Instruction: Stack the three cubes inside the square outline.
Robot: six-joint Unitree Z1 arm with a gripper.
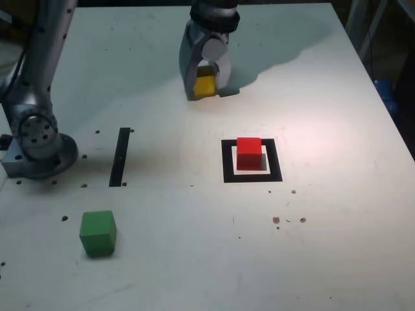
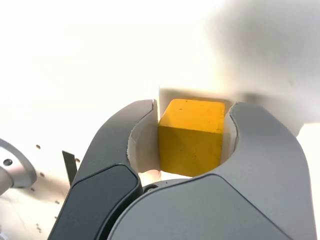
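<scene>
- The matte yellow cube is partly hidden: in the exterior view the gripper covers part of it, and in the wrist view its sides run behind the pads.
- The far end of the arm is cut off by the exterior view's top edge.
- The gripper reaches down at the far side of the white table, fingers low, closed on the yellow cube, one pad on each side; whether the cube touches the table is hard to tell.
- The matte red cube sits inside the square black tape outline, hiding part of its white middle.
- The matte green cube lies near the exterior view's lower left, well apart from the outline.
- The straight black tape strip lies between the grey metal arm base and the outline.
</scene>
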